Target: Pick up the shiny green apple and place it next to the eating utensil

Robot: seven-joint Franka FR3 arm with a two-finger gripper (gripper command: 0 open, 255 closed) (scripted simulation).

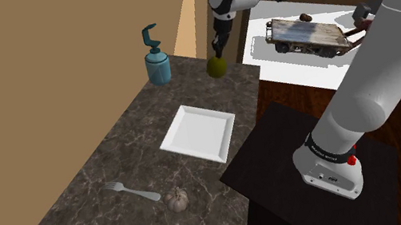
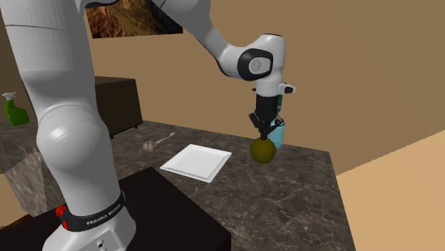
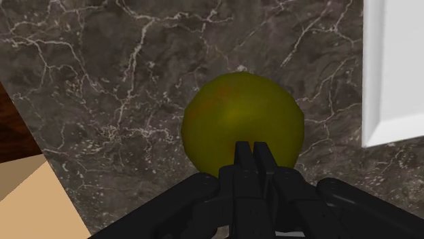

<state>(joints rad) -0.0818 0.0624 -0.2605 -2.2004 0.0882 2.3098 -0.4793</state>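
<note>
A yellow-green apple (image 1: 216, 66) (image 2: 263, 150) (image 3: 224, 122) is at the far end of the dark marble counter (image 1: 102, 170), right under my gripper (image 1: 219, 49) (image 2: 262, 134) (image 3: 251, 151). The black fingers are drawn almost together and pinch the apple's top. I cannot tell whether the apple rests on the counter or hangs just above it. A silver fork (image 1: 133, 191) (image 2: 168, 135) lies at the counter's near end in the shoulder view, far from the apple.
A white square plate (image 1: 199, 132) (image 2: 197, 162) lies between apple and fork. A garlic bulb (image 1: 177, 200) (image 2: 150, 146) sits beside the fork. A blue soap dispenser (image 1: 156, 57) (image 2: 279, 132) stands near the apple by the wall. The counter edge borders the black stand (image 1: 312, 172).
</note>
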